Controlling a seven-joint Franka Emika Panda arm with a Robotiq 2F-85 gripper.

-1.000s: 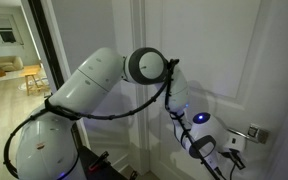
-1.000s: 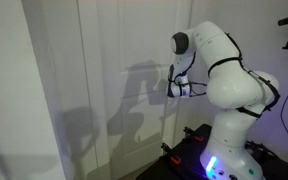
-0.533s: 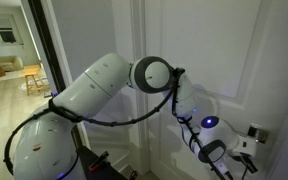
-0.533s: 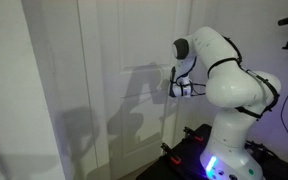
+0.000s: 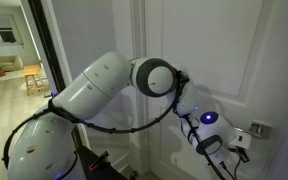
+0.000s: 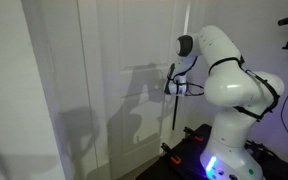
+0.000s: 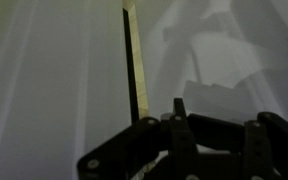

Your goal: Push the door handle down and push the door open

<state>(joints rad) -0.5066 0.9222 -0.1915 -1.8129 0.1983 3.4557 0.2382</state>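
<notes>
White panelled door (image 5: 234, 50) fills an exterior view. Its silver door handle (image 5: 256, 128) sits near the right edge, with the gripper (image 5: 240, 150) just below it. The gripper stands shut. A dark-framed doorway (image 5: 41, 60) stands at the left. In an exterior view, the arm (image 6: 229, 75) crowds the door beside a dark gap (image 6: 175, 105). The wrist view shows that gap (image 7: 132, 60) above dark fingers (image 7: 179, 115).

I see the door (image 5: 229, 45) painted smooth, matt white. The door handle (image 5: 256, 128) looks grey metal, the arm shell (image 5: 94, 85) glossy

The white arm (image 6: 229, 75) reaches over to the tall white door (image 6: 84, 60), its end effector (image 6: 173, 88) right at a thin dark vertical gap (image 6: 174, 115) there.
</notes>
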